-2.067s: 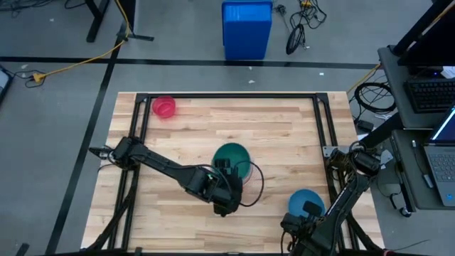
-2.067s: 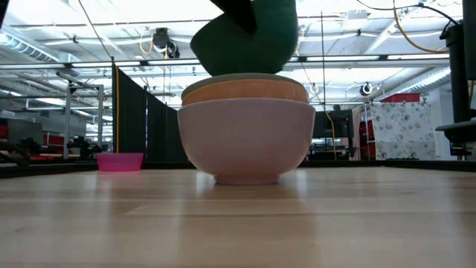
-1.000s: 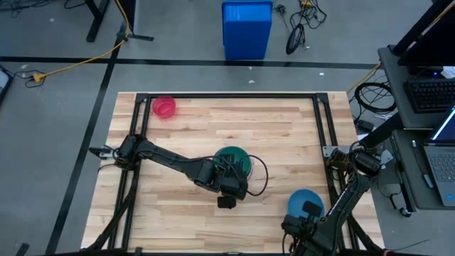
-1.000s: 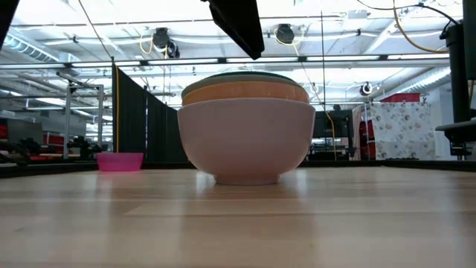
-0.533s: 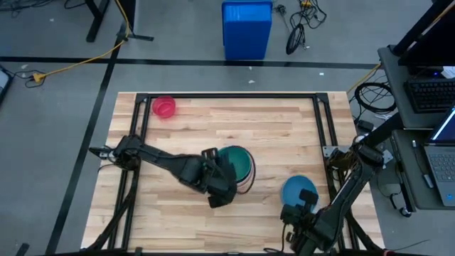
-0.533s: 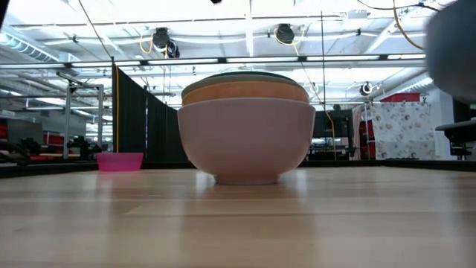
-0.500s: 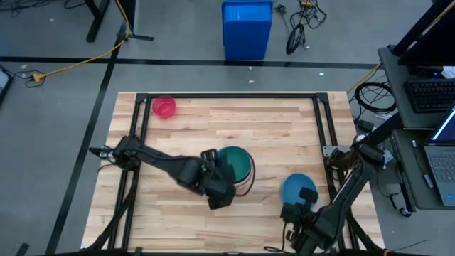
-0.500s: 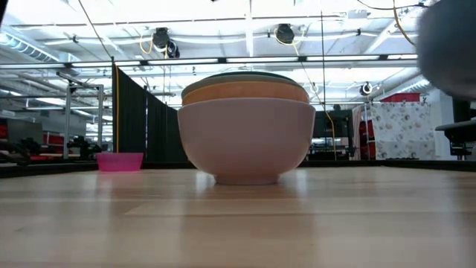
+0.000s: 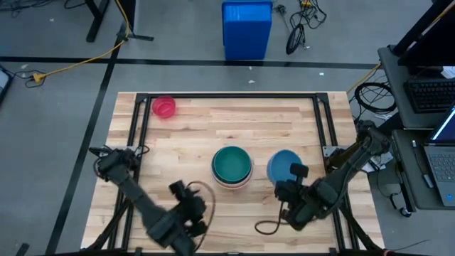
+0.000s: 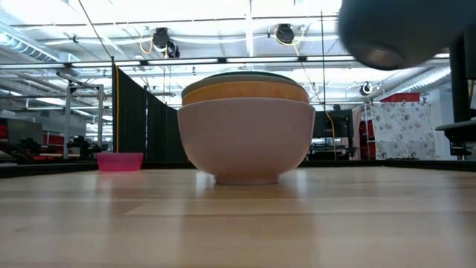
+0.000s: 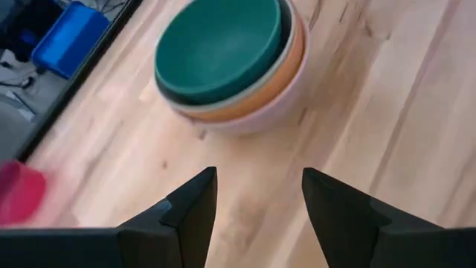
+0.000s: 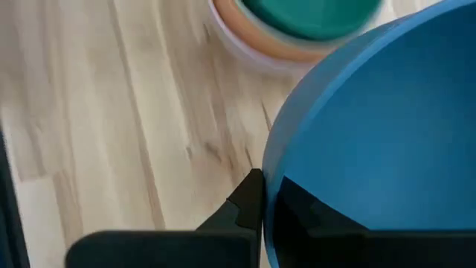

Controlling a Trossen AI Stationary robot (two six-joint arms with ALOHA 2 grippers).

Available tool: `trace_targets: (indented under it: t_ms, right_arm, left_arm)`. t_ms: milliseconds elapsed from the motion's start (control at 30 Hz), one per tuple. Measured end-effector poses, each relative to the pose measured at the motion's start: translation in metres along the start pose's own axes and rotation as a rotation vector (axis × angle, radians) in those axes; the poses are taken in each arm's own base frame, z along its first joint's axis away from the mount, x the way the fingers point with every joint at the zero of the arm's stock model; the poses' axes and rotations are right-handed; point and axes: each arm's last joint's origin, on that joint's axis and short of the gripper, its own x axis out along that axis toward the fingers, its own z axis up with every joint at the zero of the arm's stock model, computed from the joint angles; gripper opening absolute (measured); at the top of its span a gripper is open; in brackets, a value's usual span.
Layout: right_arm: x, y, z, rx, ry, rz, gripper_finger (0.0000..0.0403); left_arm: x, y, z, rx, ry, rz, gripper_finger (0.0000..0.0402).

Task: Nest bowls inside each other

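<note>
A stack of nested bowls (image 9: pixel 232 167) with a teal one on top stands mid-table on its pink bottom bowl (image 10: pixel 245 141). To its right a blue bowl (image 9: pixel 284 166) hangs above the table, and my right gripper (image 9: pixel 293 174) is shut on it. In the low view, the blue bowl's underside (image 10: pixel 398 30) shows high up. A small magenta bowl (image 9: pixel 164 107) sits at the far left corner. My left gripper (image 11: pixel 256 201) is open and holds nothing, near the front edge, left of the stack (image 11: pixel 230 67). My right gripper pinches the blue bowl's rim (image 12: pixel 272 182) on the side toward the table's near edge, one finger (image 12: pixel 249 197) outside the wall and the other inside. The fingers slant down from the near right. The bowl is lifted clear of the table, mouth up, a little tilted.
A tall blue bin (image 9: pixel 247 28) stands on the floor beyond the far edge. A black frame (image 9: pixel 227 96) runs along the table's far and side edges. Bare wood lies between the stack and the magenta bowl.
My left gripper has drawn back from above the stack toward the table's near left, turning as it went. My right gripper has risen with the blue bowl and carried it from the near right toward the stack, so it now hangs just right of it.
</note>
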Motion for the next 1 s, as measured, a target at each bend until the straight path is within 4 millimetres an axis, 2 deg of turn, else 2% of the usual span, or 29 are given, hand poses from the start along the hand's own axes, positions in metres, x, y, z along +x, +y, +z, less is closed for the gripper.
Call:
trace_targets:
  t_ms: [200, 467, 633, 767, 1000]
  right_arm:
    - [0.009, -0.008, 0.036, -0.083, -0.148, 0.114, 0.0]
    - [0.018, -0.025, 0.068, -0.157, -0.272, 0.205, 0.0]
    - [0.024, -0.039, 0.079, -0.157, -0.286, 0.182, 0.0]
    - [0.036, -0.045, 0.086, -0.15, -0.27, 0.19, 0.0]
    - [0.076, -0.043, 0.094, -0.198, -0.174, 0.173, 0.0]
  left_arm:
    - [-0.005, -0.004, -0.027, -0.111, -0.031, 0.006, 0.0187]
    - [0.014, 0.0, -0.05, -0.23, -0.037, 0.093, 0.0187]
    - [0.025, 0.002, -0.043, -0.249, -0.03, 0.126, 0.0187]
    - [0.03, 0.009, -0.03, -0.216, -0.06, 0.139, 0.0187]
    - [0.025, 0.045, 0.008, -0.172, -0.116, 0.132, 0.0186]
